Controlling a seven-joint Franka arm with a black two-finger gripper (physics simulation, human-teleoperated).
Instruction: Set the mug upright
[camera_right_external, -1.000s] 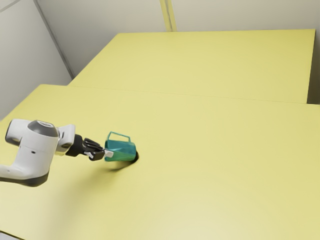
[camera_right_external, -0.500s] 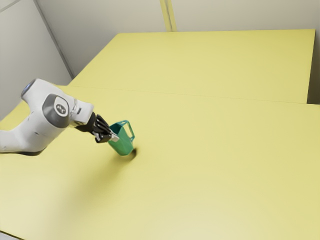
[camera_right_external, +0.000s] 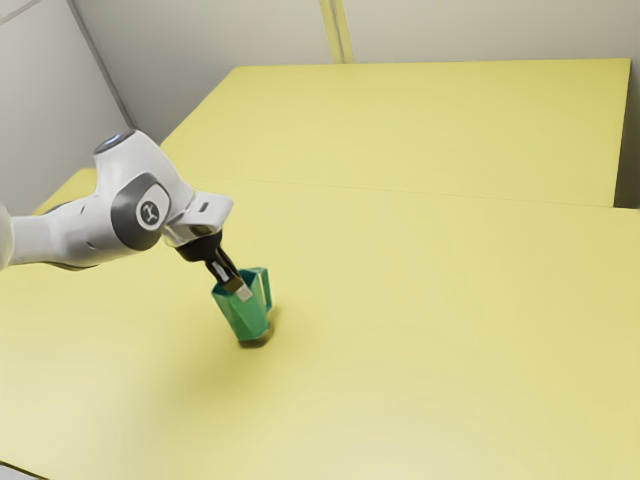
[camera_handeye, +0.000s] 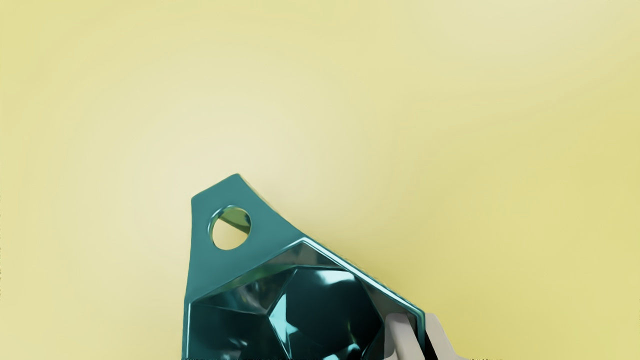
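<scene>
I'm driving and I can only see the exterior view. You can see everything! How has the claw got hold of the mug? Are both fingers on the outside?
Observer: No. In the wrist view the claw has one finger inside the mug and one outside, with the mug's wall between them.

Operator: Cool! What does the handle look like from up there?

Observer: The handle has a round hole in its top, and some yellow table shows through it.

Operator: Is there any juice in the mug?

Observer: None that I can see. The part of the inside in view has shiny, flat-sided walls.
</scene>
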